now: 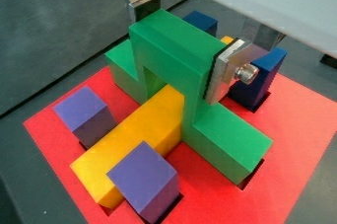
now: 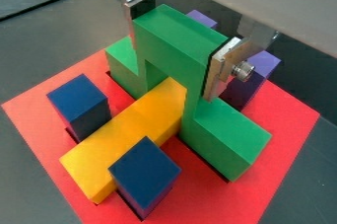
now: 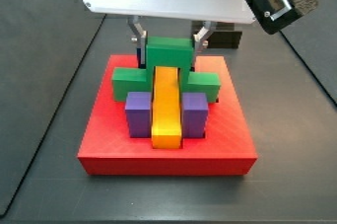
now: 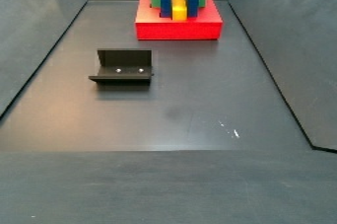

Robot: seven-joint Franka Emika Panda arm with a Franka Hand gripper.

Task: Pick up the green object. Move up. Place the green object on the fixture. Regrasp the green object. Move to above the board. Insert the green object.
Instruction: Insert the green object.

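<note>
The pincer (image 1: 178, 42) grips the stem of the green object (image 1: 184, 75), one silver finger (image 1: 235, 67) flat against one side face, the other behind the far side. It holds the piece upright so the wide bar sits down on the board (image 1: 297, 129), straddling the yellow bar (image 1: 132, 139); this looks like the insertion step, near its end. In a side view the green object (image 3: 168, 65) stands in the upper middle of the frame, across the middle of the red board (image 3: 165, 149), behind the purple blocks (image 3: 138, 110). It is bright green, matte and blocky. The fixture (image 4: 122, 67) stands empty on the table (image 4: 184, 119), at left, well apart.
</note>
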